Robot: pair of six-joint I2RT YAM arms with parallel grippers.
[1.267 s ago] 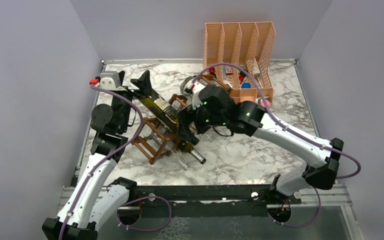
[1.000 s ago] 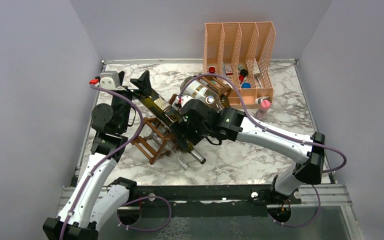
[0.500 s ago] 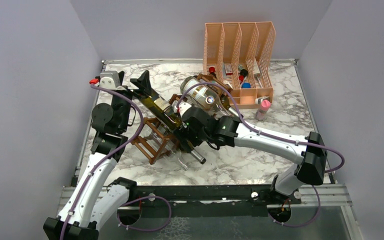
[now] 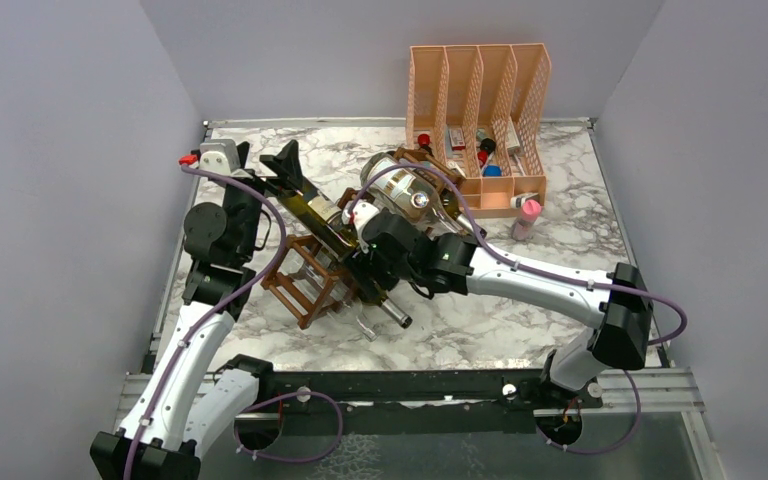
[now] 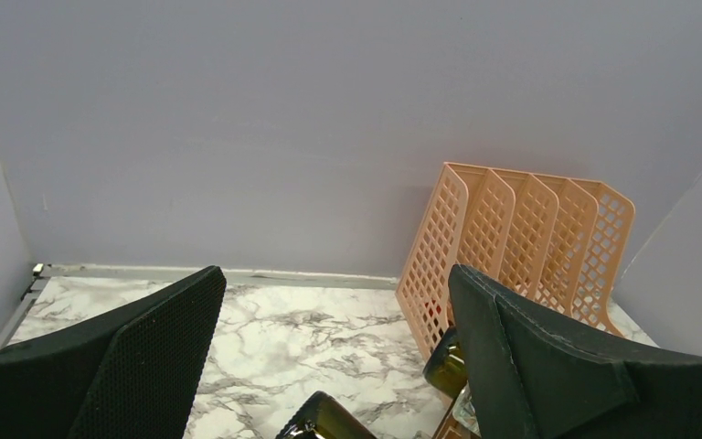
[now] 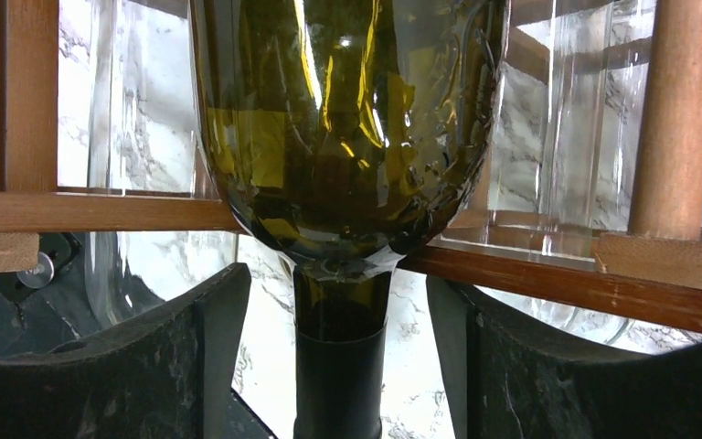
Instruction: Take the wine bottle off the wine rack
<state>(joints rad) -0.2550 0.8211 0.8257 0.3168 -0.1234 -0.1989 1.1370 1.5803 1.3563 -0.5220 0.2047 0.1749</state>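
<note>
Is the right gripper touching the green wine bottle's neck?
Apart. Right wrist view: the right gripper straddles the wine bottle at its neck, with bright gaps showing on both sides.

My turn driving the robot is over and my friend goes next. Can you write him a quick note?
Left gripper: open, empty, hovering over the bottle's fat end.
Right gripper: open, one finger each side of the neck, not squeezing yet.
Wine bottle: lying in the wine rack.
Done: lined up on the neck.
Left: close on the neck, then pull the bottle out of the rack.
</note>
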